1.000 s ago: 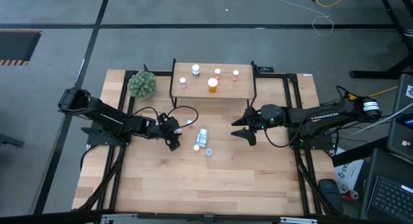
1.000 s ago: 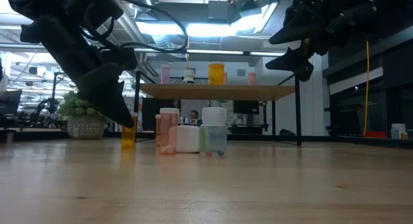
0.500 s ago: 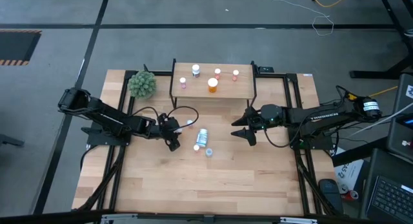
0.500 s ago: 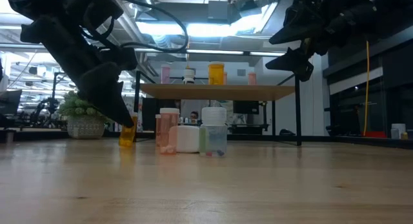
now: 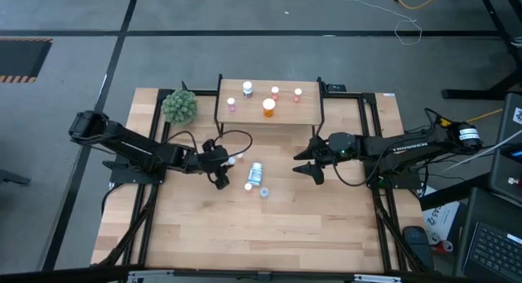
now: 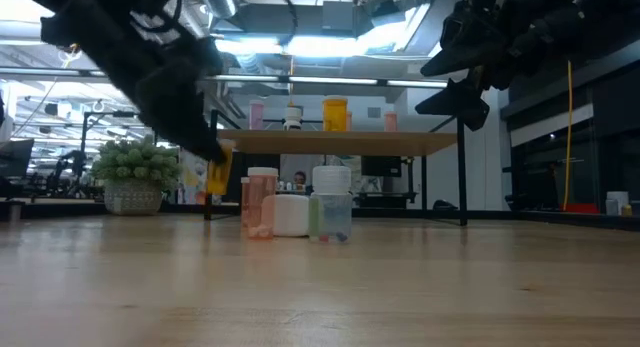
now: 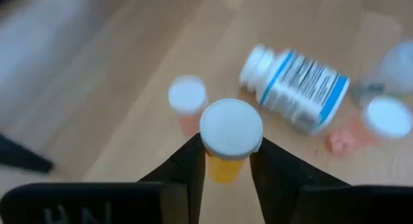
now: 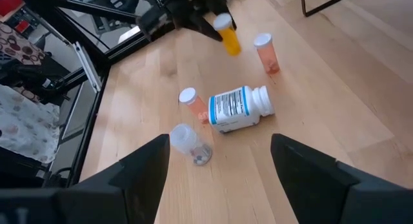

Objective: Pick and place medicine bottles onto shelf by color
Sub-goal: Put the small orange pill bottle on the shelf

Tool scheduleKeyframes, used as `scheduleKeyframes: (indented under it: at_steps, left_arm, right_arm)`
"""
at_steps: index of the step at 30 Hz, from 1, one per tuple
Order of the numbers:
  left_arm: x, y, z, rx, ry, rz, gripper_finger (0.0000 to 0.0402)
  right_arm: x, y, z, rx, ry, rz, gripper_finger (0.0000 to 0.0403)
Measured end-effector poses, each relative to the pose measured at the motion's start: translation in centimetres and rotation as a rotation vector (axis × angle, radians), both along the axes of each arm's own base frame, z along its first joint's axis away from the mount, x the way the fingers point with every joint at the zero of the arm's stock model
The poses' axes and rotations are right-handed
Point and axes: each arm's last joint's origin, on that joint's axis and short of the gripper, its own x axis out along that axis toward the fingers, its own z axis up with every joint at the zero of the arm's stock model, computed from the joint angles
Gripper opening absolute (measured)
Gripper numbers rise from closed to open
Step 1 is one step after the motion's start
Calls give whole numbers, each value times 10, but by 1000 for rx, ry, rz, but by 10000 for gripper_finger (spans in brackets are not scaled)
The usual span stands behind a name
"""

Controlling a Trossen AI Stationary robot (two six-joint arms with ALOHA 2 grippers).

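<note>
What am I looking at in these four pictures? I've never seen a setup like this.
Two robot arms work at a wooden table. One camera looks down from above, one sits at tabletop height, and one rides on each wrist. The left pincer is shut on a small orange bottle, lifted off the table. The right pincer hangs open and empty. A white blue-labelled bottle lies on its side among three small ones. A low shelf at the back carries five bottles; a green plant ball sits beside it.
</note>
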Motion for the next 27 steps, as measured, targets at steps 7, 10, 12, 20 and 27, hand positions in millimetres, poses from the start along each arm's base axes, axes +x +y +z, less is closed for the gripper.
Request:
scheduleKeyframes:
  at_steps: [7,10,12,20,27]
  left_arm:
    - [10,14,38,193,-65,26,105]
    - [16,28,54,240,-83,63,106]
    - [18,39,61,266,-84,92,106]
    - [24,81,84,236,-143,210,105]
    - [30,94,102,214,-202,229,105]
  right_arm:
    - [0,0,0,-4,1,2,273]
    - [0,0,0,-5,1,2,273]
    - [0,0,0,-6,1,2,273]
    - [0,0,0,-49,-3,21,273]
    - [0,0,0,-72,-5,32,273]
